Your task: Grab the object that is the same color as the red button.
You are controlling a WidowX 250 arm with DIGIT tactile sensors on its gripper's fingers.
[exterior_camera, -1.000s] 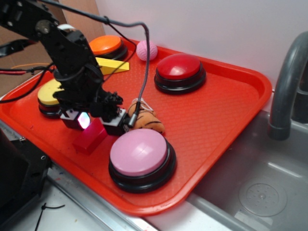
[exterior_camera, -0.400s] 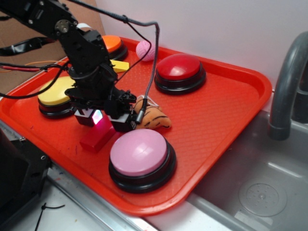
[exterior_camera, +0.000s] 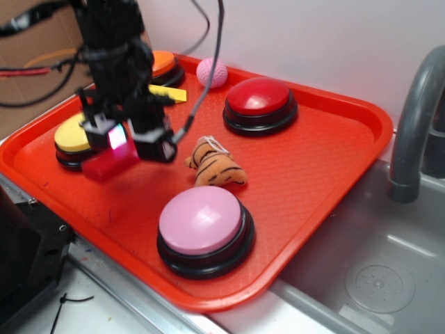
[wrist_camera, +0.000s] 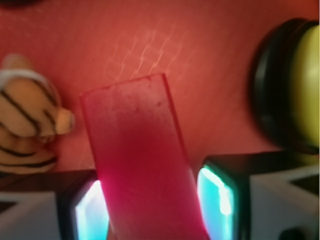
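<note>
At the left of the exterior frame the gripper [exterior_camera: 119,145] is clamped on the red block [exterior_camera: 110,163], which now hangs in the air above the red tray [exterior_camera: 334,174], just in front of the yellow button [exterior_camera: 69,136]. A second ago the block lay flat on the tray to the left of the pink button [exterior_camera: 203,219] with the claw lowered around it; since then the arm has risen and drawn back toward the upper left, and the block has come up with it, leaving that spot bare. The wrist view confirms the hold: the block [wrist_camera: 142,165] sits squeezed between the two lit finger pads [wrist_camera: 216,200], its free end tilted out over the tray, with the striped tiger toy [wrist_camera: 27,132] at the left edge and the yellow button [wrist_camera: 300,85] at the right. The red button [exterior_camera: 260,97] sits untouched at the upper centre. The grab looks essentially done; what remains, by my judgement, is only keeping the grip secure.
</note>
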